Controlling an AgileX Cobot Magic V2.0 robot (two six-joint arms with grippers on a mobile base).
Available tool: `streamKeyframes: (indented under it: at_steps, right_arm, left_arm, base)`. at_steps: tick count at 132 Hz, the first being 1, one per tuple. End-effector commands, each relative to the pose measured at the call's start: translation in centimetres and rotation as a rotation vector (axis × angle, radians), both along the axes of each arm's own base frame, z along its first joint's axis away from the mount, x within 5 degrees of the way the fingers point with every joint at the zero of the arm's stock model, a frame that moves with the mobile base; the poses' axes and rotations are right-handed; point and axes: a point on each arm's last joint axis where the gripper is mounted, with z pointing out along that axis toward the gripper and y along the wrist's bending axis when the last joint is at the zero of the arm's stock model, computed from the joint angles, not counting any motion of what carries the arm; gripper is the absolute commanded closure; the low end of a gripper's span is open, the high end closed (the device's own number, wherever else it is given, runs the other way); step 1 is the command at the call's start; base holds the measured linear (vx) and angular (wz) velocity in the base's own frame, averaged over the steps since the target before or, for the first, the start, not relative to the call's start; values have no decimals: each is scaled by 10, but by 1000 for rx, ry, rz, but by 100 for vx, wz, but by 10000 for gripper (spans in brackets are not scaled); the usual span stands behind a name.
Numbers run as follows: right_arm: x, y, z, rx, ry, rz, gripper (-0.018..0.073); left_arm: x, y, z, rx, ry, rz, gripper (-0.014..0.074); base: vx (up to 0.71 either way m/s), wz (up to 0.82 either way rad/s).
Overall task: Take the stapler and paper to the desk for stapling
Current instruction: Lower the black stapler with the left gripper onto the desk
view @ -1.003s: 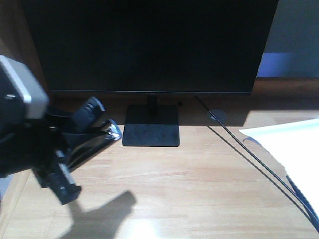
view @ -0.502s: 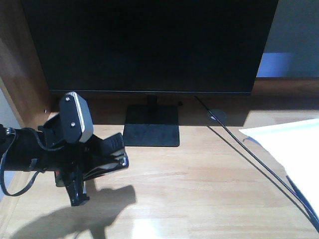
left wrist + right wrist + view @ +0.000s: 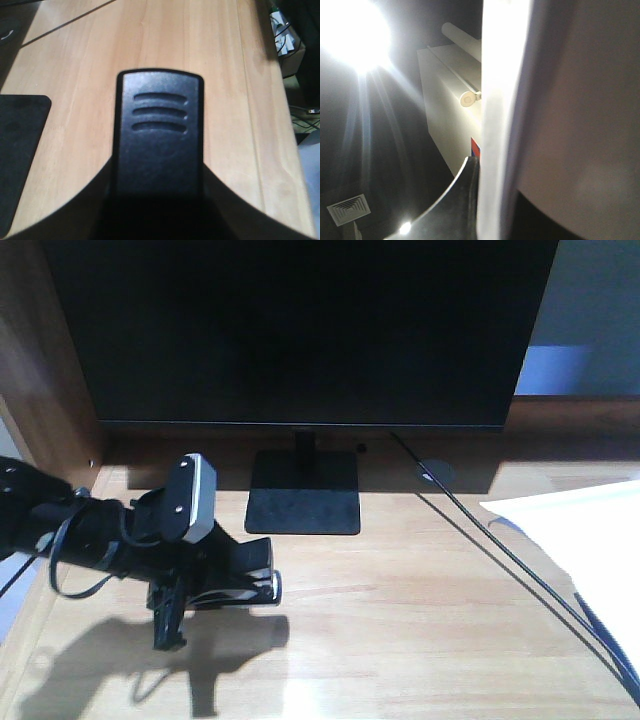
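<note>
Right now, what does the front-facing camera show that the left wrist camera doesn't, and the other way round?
Only the front-facing view: the monitor, the paper at the right, and the left gripper, jaws closed on the stapler over the desk. Only the left wrist view: three grooves on the stapler's top, and floor clutter beyond the desk's edge. Both: the stapler, the desk, the monitor's stand base and cable.

The counter (image 3: 400, 580) is brightly lit, with a hard shadow thrown on its near left part and a pale glare patch beside it. In the right wrist view a ceiling lamp (image 3: 352, 30) is blown out, and the paper (image 3: 505, 75) is blurred.
</note>
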Motion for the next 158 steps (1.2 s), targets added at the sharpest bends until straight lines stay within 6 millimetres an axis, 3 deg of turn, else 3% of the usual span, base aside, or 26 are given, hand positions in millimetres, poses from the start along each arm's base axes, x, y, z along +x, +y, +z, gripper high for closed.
streamKeyframes:
  at_steps: [1,31,84,121,158]
  right_arm:
    - [-4,0,8,-1,-51,-3,565]
    - [-4,0,8,-1,-51,-3,565]
    - [-4,0,8,-1,-47,-4,565]
    - [-4,0,8,-1,-48,-3,565]
    - [-4,0,8,-1,-48,-3,565]
  left_arm:
    - [14,-8,21,-107,-33,-23,603]
    - [33,-22,0,-107,22,-60,603]
    - [45,-44,-52,-68,134,-25,603]
    - [47,-44,-69,-59,179,-12,601]
    - [46,-44,-72,-63,194,-19,587]
  base:
    - [0,0]
    - [0,0]
    - [0,0]
    - [0,0]
    - [0,0]
